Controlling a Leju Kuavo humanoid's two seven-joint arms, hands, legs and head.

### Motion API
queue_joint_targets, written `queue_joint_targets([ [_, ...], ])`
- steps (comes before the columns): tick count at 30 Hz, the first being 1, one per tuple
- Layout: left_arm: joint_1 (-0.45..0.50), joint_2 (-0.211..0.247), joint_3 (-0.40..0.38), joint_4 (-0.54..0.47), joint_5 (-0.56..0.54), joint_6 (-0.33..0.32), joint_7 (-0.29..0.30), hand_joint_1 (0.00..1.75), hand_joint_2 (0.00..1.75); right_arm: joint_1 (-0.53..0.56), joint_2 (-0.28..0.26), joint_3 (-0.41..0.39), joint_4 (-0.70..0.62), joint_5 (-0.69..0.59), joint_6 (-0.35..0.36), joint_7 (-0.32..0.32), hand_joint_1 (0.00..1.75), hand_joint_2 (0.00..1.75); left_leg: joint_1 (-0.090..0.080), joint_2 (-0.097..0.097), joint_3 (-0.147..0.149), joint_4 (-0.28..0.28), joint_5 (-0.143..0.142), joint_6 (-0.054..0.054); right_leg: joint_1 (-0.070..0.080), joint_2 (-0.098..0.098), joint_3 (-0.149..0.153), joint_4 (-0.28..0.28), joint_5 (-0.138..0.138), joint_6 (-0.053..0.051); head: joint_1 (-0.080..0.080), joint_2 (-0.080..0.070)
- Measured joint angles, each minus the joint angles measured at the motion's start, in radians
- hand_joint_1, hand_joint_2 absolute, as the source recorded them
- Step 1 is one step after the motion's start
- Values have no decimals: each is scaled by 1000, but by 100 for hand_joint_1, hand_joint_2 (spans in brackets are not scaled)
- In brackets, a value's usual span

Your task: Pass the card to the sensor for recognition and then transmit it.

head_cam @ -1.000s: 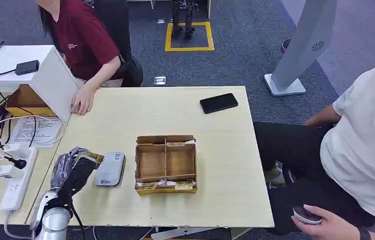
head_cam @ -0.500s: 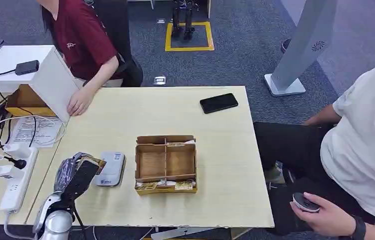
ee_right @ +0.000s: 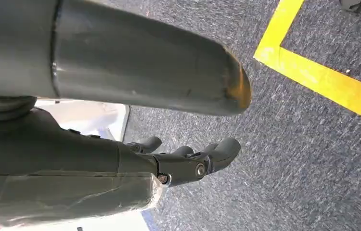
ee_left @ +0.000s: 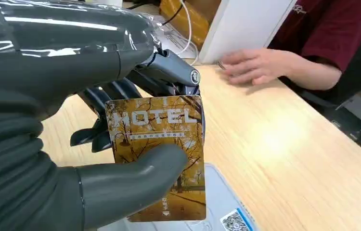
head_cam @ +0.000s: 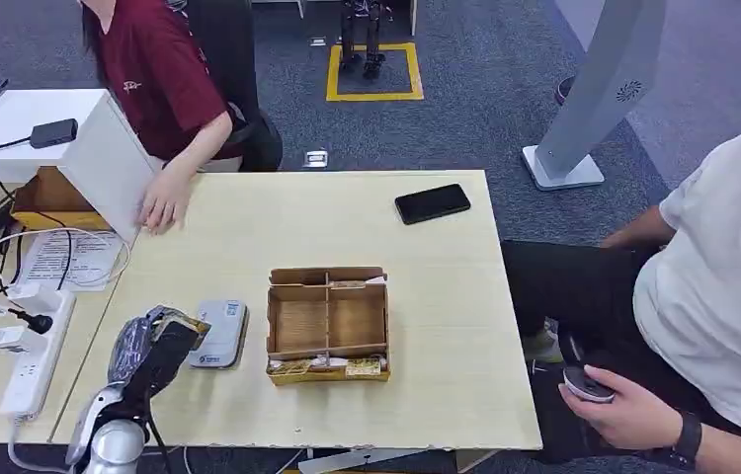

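Observation:
My left hand [head_cam: 154,348] hovers at the table's front left and pinches a yellow hotel card [ee_left: 158,154] between thumb and fingers. The card [head_cam: 186,323] is held just beside and partly over the grey card sensor [head_cam: 218,334], a flat rounded pad whose corner with a QR code [ee_left: 226,211] appears under the card in the left wrist view. My right hand [ee_right: 188,159] hangs over blue carpet with its fingers loosely apart and nothing in it.
A divided cardboard tray [head_cam: 328,324] sits right of the sensor. A black phone [head_cam: 432,203] lies at the far right of the table. One person's hand [head_cam: 162,205] rests by a white box [head_cam: 110,158]; another person [head_cam: 712,296] sits at right. A power strip [head_cam: 36,355] and cables lie left.
My left hand with the card has lowered a little, staying beside the sensor. The far person's hand moved slightly on the table; the seated person's hand with a small device rose.

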Motion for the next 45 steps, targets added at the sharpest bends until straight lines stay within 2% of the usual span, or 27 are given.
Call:
queue_joint_targets([
  [4, -1, -9, 7, 13, 4, -9, -3, 175, 175, 0, 0, 0, 0, 3, -2, -10, 0, 0, 0, 0, 0, 0, 0, 0, 0, 0, 0, 0, 0, 0, 0, 0],
  [9, -3, -44, 14, 16, 82, -73, -24, 175, 175, -1, 0, -1, 0, 4, -1, -7, 0, 0, 0, 0, 0, 0, 0, 0, 0, 0, 0, 0, 0, 0, 0, 0],
  [17, -37, -92, 14, 19, 57, -70, 29, 175, 175, -6, 5, -1, 0, 4, -1, -6, 0, 0, 0, 0, 0, 0, 0, 0, 0, 0, 0, 0, 0, 0, 0, 0],
  [29, -60, -116, 14, 40, 31, -58, 39, 175, 175, -14, 11, 0, 0, 4, -2, -6, 0, 0, 0, 0, 0, 0, 0, 0, 0, 0, 0, 0, 0, 0, 0, 0],
  [45, -71, -120, 14, 47, 28, -56, 39, 175, 175, -15, 11, 0, 0, 4, -2, -6, 0, 0, 0, 0, 0, 0, 0, 0, 0, 0, 0, 0, 0, 0, 0, 0],
])
